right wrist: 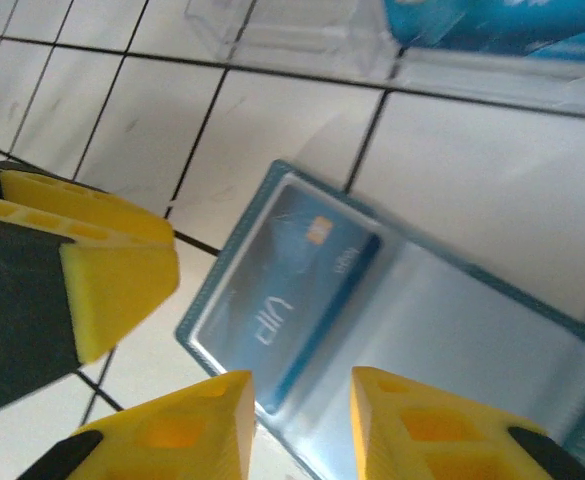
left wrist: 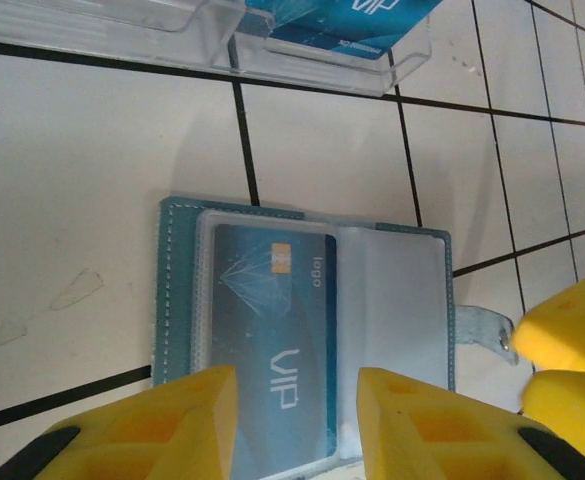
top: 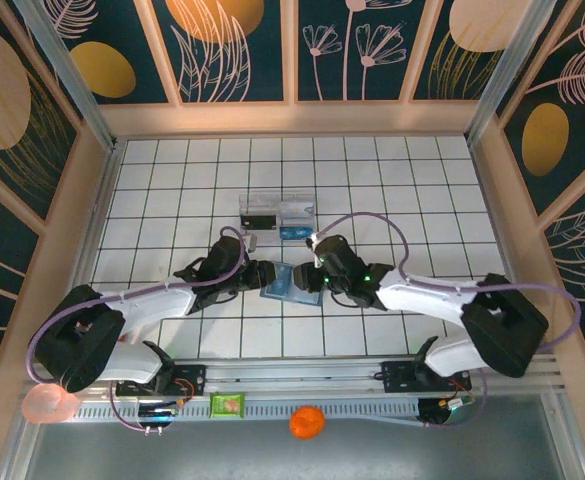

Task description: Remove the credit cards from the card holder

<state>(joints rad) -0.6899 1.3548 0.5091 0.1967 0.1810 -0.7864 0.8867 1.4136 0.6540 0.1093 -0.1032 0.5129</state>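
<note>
Left gripper (left wrist: 297, 425) and right gripper (right wrist: 302, 425), both spread partway, straddle the open holder (left wrist: 175, 300) and its card (left wrist: 272, 320) mid-worktop (top: 172, 180); whether they touch it is unclear.

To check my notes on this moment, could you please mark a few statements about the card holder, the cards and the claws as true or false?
1. The card holder lies open. True.
2. A VIP card sits in its clear sleeve. True.
3. The clear tray holds nothing. False: a blue card lies in it.
4. The left claw is shut on a card. False: it is open, gripping nothing.
</note>
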